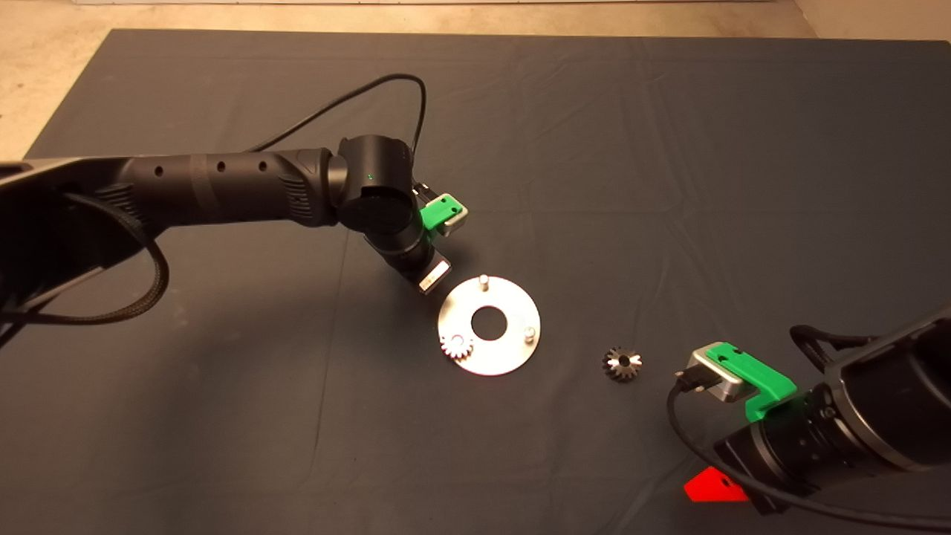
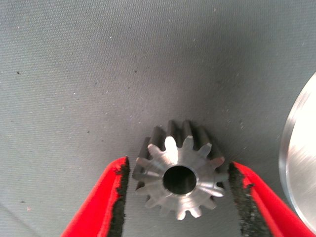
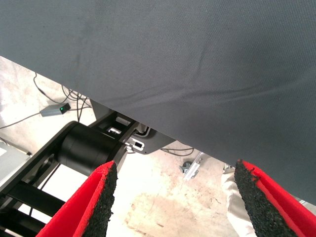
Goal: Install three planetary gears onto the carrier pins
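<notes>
In the left wrist view a silvery planetary gear (image 2: pixel 180 178) sits between my left gripper's (image 2: pixel 177 197) red fingers (image 2: pixel 98 202), whose black pads close in on its teeth from both sides; the gripper is not yet shut on it. From above, that gripper is hidden under its wrist (image 1: pixel 416 249), just beside the round plate's (image 1: pixel 494 360) far-left rim. Two carrier pins (image 1: pixel 483 281) (image 1: pixel 530 333) stand bare. A second gear (image 1: pixel 457 345) sits on the plate's near-left side. A third gear (image 1: pixel 622 364) lies on the mat to the plate's right. My right gripper (image 3: pixel 175 197) waits open at the lower right.
The dark mat (image 1: pixel 669 148) covers the table. A black cable (image 1: pixel 386 82) loops above the left arm. The right wrist view looks past the mat's edge (image 3: pixel 148 126) to a pale floor with cables and a black frame (image 3: pixel 84 148).
</notes>
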You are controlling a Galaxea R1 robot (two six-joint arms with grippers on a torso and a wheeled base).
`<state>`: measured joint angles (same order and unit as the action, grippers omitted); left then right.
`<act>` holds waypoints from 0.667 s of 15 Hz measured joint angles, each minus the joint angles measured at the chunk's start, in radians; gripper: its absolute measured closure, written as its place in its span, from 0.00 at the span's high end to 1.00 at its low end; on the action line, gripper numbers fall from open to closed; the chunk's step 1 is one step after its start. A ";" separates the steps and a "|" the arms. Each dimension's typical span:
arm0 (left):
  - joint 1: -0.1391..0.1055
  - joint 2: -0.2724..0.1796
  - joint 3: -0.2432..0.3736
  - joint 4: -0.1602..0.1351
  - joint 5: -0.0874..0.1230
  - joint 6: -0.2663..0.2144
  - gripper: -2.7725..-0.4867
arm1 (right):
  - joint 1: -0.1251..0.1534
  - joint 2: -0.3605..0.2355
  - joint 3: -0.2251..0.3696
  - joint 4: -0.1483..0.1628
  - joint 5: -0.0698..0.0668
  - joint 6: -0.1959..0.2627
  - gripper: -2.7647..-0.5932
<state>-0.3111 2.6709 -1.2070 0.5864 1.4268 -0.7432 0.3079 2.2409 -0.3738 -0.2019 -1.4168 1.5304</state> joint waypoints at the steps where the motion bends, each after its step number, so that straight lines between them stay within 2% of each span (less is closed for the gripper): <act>1: 0.000 0.000 0.000 0.000 -0.008 0.000 0.33 | 0.000 0.000 0.000 0.000 0.000 0.000 0.53; 2: 0.000 0.000 0.000 0.000 -0.015 0.000 0.33 | 0.000 0.000 0.000 0.000 0.000 0.000 0.53; 6: 0.000 0.000 -0.001 0.001 -0.014 0.000 0.23 | 0.000 -0.002 0.000 0.000 0.000 0.000 0.53; 10: 0.000 -0.001 -0.001 0.001 -0.014 0.000 0.21 | 0.000 -0.008 0.000 0.000 0.000 0.000 0.53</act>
<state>-0.3111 2.6703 -1.2085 0.5872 1.4128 -0.7432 0.3079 2.2328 -0.3738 -0.2019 -1.4168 1.5306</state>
